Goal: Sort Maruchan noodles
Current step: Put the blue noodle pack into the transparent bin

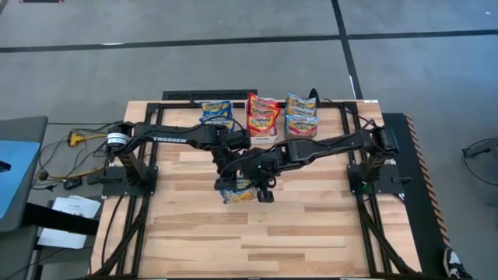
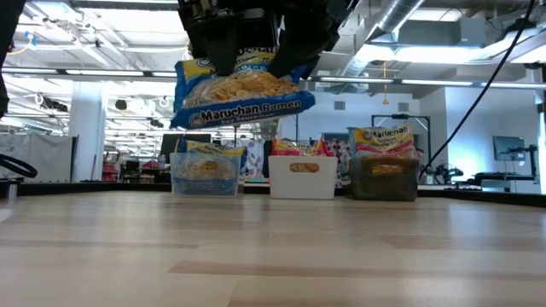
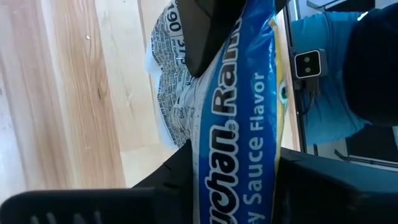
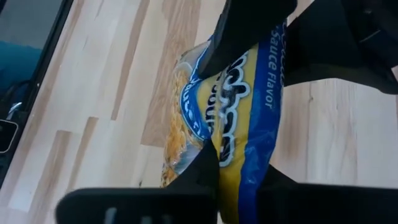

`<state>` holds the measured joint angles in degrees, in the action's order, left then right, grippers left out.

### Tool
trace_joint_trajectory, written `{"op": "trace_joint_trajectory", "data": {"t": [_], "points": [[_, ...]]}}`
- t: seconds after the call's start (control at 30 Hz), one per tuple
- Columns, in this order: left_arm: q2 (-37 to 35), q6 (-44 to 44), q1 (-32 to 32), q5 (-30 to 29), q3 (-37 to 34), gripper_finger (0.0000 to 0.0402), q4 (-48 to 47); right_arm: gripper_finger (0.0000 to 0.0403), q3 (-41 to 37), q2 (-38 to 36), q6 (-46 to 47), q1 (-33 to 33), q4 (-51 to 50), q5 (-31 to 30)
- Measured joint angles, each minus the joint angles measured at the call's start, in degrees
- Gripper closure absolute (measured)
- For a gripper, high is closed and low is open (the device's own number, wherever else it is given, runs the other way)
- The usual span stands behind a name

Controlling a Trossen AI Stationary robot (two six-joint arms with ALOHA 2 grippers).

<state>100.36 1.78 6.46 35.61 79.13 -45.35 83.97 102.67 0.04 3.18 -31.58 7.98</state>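
Note:
One blue-and-yellow Maruchan noodle packet (image 2: 239, 89) hangs high over the middle of the table (image 1: 311, 225), and my right gripper is shut on it while my left is still closing. My left gripper (image 1: 230, 173) comes at it from the left and my right gripper (image 1: 263, 187) from the right. In the high view the arms hide most of the packet (image 1: 238, 194). At the far edge stand three bins. The clear one (image 2: 205, 175) holds blue packets, the white one (image 2: 302, 177) red ones, and the dark one (image 2: 386, 177) blue-and-orange ones. My left gripper has the packet's printed blue band (image 3: 236, 168) between its two fingers (image 3: 177, 171), slanting down from above. The packet hangs clear of the table. My right gripper's finger shows on the same packet farther along. My right gripper pinches the packet's yellow-and-blue part (image 4: 239, 165) between its two fingers (image 4: 202, 171), slanting down from above. The wrapper bulges and bends between the two grippers. The packet hangs below the fingers, slightly tilted, well off the wood.
The three bins (image 1: 263, 117) stand in a row at the table's far edge. Bare wood lies under and in front of the held packet. Black frame rails (image 1: 405, 194) run along both sides of the table.

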Motion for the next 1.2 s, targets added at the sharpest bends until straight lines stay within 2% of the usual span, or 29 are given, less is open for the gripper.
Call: {"op": "trace_joint_trajectory", "data": {"t": [0.17, 0.4, 0.6, 0.8, 1.03, 1.2], "points": [[0.0, -1.2, 0.0, 0.1, 0.0, 0.0309, -0.1, 0.0333, 0.1, 0.0, 1.2, 0.0, -0.2, 0.3], [0.2, -2.7, -0.2, 0.0, -0.1, 0.0310, -1.6, 0.0251, 0.3, -0.2, 2.6, 0.0, -1.2, 0.3], [0.2, -0.6, -0.1, -5.4, -0.1, 0.0338, -6.2, 0.0201, 5.7, -0.8, 5.4, -0.2, -13.6, 0.3], [0.0, 2.2, 0.0, -11.7, 0.1, 0.0353, -9.0, 0.0195, 11.4, -0.7, 7.2, -0.3, -21.6, 0.7], [-0.1, 3.2, 0.5, -12.9, 0.1, 0.0354, -11.4, 0.0206, 14.0, -1.0, 3.4, -0.9, -28.2, 0.5], [-2.2, 5.6, 2.0, -20.0, 0.1, 0.0354, -14.6, 0.0214, 14.0, -3.4, 3.4, -2.6, -32.1, -1.8]]}}
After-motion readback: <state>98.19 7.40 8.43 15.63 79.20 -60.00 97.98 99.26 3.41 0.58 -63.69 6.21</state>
